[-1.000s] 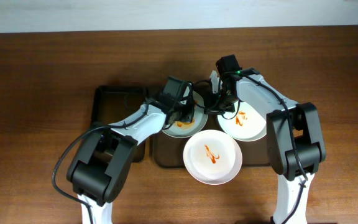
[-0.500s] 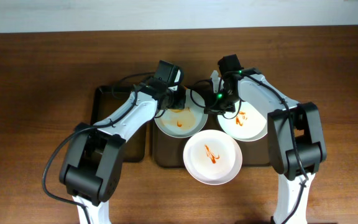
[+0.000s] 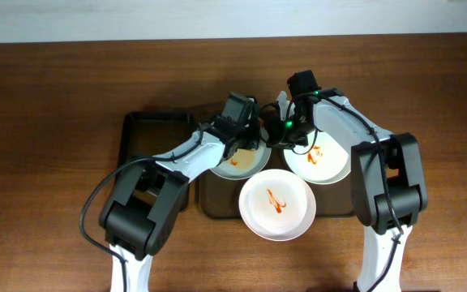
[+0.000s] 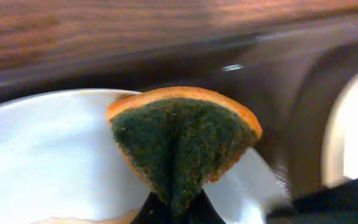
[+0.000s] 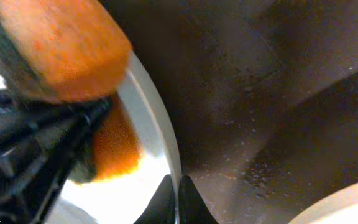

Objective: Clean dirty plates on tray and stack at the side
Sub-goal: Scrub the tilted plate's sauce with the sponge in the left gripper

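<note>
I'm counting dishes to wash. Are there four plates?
No, only three show from overhead: the left plate, the right plate and the front plate.

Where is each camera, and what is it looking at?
Overhead: above the table, looking down at the tray, left arm and right arm.
Left wrist: on the left arm, looking past the left tool at the sponge over a plate.
Right wrist: on the right arm, looking at the right tool pinching that plate's rim.
Both wrist views share sponge and plate.
</note>
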Controlling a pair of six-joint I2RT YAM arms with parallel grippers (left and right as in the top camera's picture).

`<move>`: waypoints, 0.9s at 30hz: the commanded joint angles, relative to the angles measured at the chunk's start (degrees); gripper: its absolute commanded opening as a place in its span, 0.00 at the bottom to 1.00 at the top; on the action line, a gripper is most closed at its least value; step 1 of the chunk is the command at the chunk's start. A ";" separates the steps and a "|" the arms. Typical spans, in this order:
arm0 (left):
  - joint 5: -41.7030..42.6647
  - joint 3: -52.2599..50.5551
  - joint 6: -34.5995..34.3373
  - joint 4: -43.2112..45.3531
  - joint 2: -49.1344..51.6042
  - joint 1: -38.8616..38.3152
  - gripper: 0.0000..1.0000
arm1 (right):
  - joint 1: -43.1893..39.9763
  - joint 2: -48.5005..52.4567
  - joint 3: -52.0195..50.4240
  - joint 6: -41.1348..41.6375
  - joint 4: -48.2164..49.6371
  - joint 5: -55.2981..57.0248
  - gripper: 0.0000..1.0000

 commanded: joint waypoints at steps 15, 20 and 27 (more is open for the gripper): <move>5.84 -6.75 0.31 -21.03 -15.15 3.52 0.00 | 0.00 0.09 0.00 -0.59 -0.13 -2.89 0.04; -2.19 -13.44 0.31 -10.71 -15.15 -1.44 0.00 | 0.00 0.09 0.00 -0.59 -0.83 -2.89 0.04; -4.48 -21.66 0.31 3.45 -15.15 -3.13 0.00 | 0.00 0.09 0.00 -0.59 -0.90 -2.89 0.04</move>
